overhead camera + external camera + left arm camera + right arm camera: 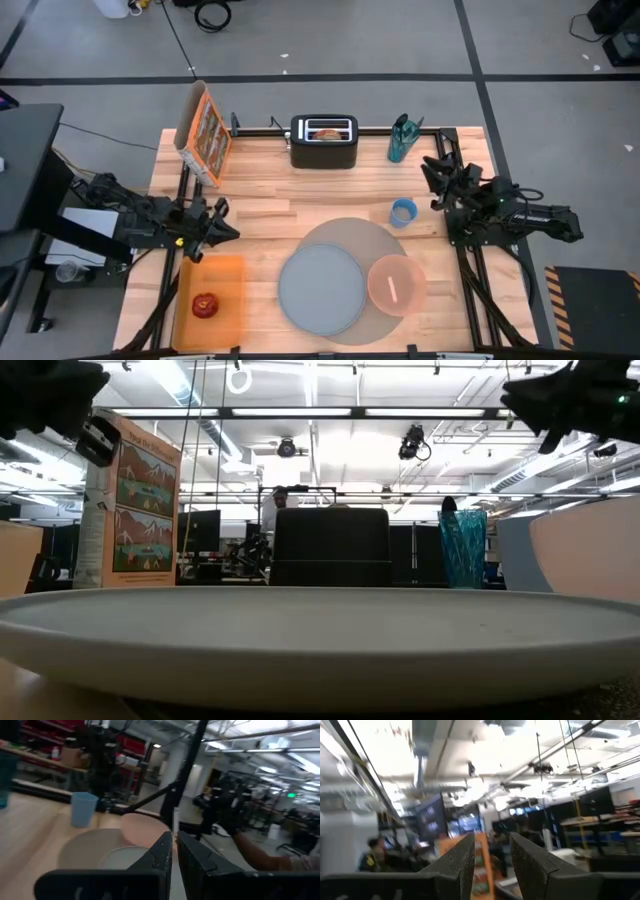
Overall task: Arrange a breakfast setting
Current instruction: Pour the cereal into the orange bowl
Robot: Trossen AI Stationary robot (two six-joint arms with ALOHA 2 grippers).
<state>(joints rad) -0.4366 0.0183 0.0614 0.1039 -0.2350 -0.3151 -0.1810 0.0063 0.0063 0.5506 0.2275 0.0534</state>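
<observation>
The round grey mat [352,236] lies at the table's near middle. On it rest the grey-blue plate [322,288] and, at its right rim, the translucent pink bowl [397,284]. A small red apple [205,305] sits in the orange tray [228,275] at the near left. A bagel [325,131] shows in the black toaster's [324,148] slot at the far middle. My left gripper [228,222] [174,840] hovers shut over the table's left side, above the tray's far end. My right gripper [432,170] [492,842] is raised over the right side, open and holding nothing.
A cereal box [205,135] stands at the far left and a teal glass [402,138] at the far right beside the toaster. A small blue cup [403,212] stands just past the mat's far right rim. Bare wood lies between the toaster and the mat.
</observation>
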